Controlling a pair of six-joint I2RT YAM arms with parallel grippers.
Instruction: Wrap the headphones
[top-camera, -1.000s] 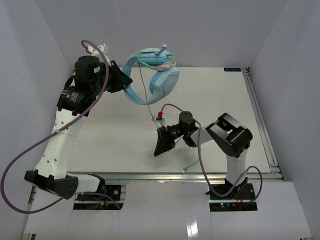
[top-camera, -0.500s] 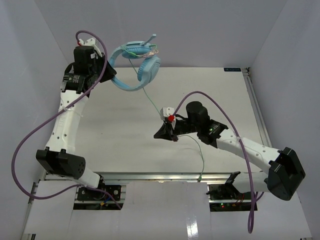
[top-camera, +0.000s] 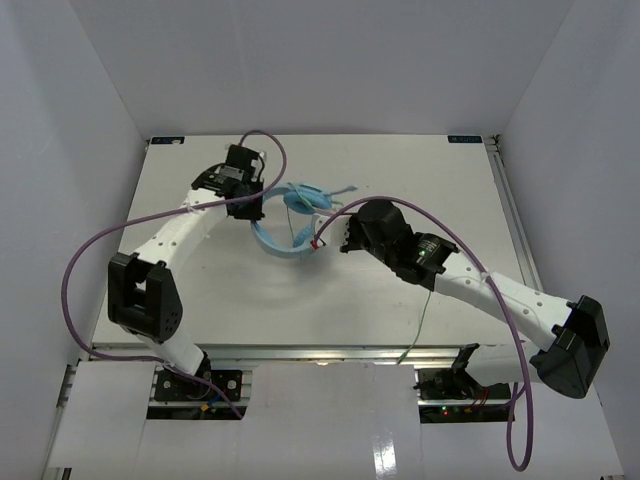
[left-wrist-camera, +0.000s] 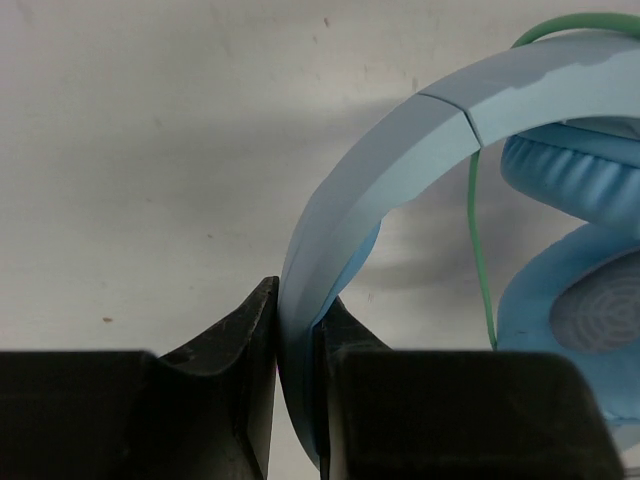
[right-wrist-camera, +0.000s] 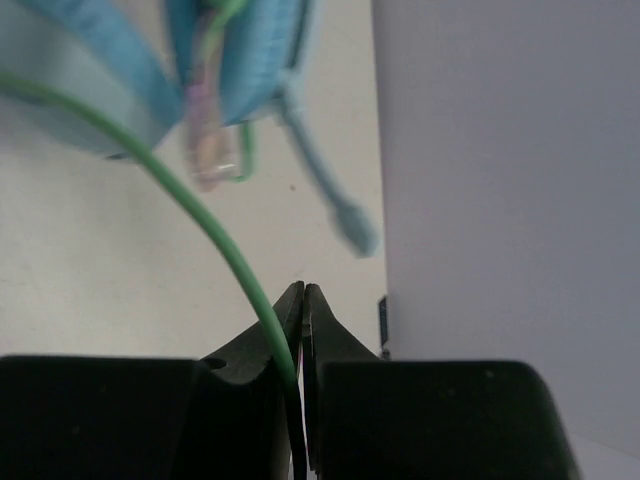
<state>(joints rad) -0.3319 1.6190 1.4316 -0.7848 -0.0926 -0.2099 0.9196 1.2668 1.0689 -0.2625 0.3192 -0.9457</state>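
The light-blue headphones (top-camera: 296, 216) are low over the middle of the table. My left gripper (top-camera: 257, 212) is shut on their curved band (left-wrist-camera: 400, 140), which passes between its fingertips; the blue earcups (left-wrist-camera: 585, 300) sit to the right in that view. The thin green cord (left-wrist-camera: 481, 250) crosses behind the band. My right gripper (top-camera: 330, 232) is just right of the headphones and shut on the cord (right-wrist-camera: 205, 215), which curves up to the blurred earcups (right-wrist-camera: 235, 60). The loose end of the cord (top-camera: 422, 315) trails toward the table's front edge.
A thin blue microphone boom (right-wrist-camera: 325, 185) sticks out from the headphones. White walls enclose the table on the left, back and right (right-wrist-camera: 500, 200). The arms' purple cables (top-camera: 90, 260) loop beside the left arm and under the right arm.
The left arm has dropped from high at the back down to the table's middle. The headphones came down with the left gripper. The right gripper has slid along the cord up close to the earcups.
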